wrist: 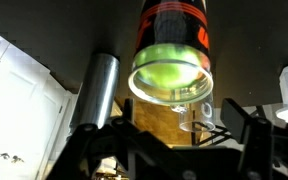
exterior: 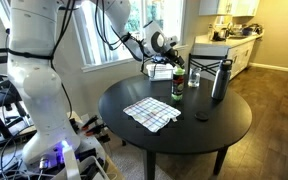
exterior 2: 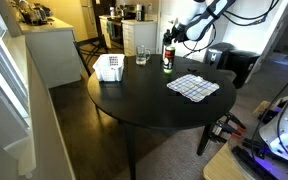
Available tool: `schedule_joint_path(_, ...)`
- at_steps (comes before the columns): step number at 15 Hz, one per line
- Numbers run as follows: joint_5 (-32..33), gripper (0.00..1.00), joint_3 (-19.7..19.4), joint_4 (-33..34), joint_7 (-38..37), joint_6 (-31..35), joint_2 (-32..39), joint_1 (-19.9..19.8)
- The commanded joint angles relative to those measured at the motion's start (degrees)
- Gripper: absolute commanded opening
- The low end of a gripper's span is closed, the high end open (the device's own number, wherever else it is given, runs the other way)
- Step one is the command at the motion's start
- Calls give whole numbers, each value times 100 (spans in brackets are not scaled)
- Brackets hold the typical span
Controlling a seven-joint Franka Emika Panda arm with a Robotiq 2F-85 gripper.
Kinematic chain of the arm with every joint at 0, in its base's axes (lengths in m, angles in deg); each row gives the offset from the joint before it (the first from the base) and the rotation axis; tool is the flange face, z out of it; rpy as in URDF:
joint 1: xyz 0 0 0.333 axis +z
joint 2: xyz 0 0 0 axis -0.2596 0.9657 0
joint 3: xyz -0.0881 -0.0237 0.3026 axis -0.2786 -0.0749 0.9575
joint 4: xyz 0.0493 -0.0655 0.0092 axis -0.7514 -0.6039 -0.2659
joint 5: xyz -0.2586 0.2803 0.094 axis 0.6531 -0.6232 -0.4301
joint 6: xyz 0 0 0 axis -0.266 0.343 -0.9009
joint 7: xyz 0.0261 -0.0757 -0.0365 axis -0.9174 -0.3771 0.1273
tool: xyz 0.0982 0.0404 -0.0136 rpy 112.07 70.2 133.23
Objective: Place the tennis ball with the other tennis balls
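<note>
End effector (exterior: pixel 171 50) hovers just above the upright tube (exterior: pixel 177 84) on the desk (exterior: pixel 174 135); it is nearly fully open. Inside the tube's open mouth, the wrist view shows the yellow-green tennis ball (wrist: pixel 171 68).

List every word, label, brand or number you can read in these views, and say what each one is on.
No text is legible in any view.
Tennis ball can: black label with red-orange bands, print too blurred to read.
Steel bottle: no marking visible.
White box: too small to tell.
Checkered cloth: pattern only, no lettering.
</note>
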Motion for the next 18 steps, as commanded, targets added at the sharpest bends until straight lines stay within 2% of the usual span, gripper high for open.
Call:
schedule_joint_path(1,-45,100,-18,-52,-104,104,-8,7)
schedule_joint_path(12,89,100,-102,-228,-141,253,-160,171)
schedule_joint_path(13,4,100,-2,-2,0,88,3,58)
schedule_joint_path(18,4,100,-14,-4,0,95,2,104)
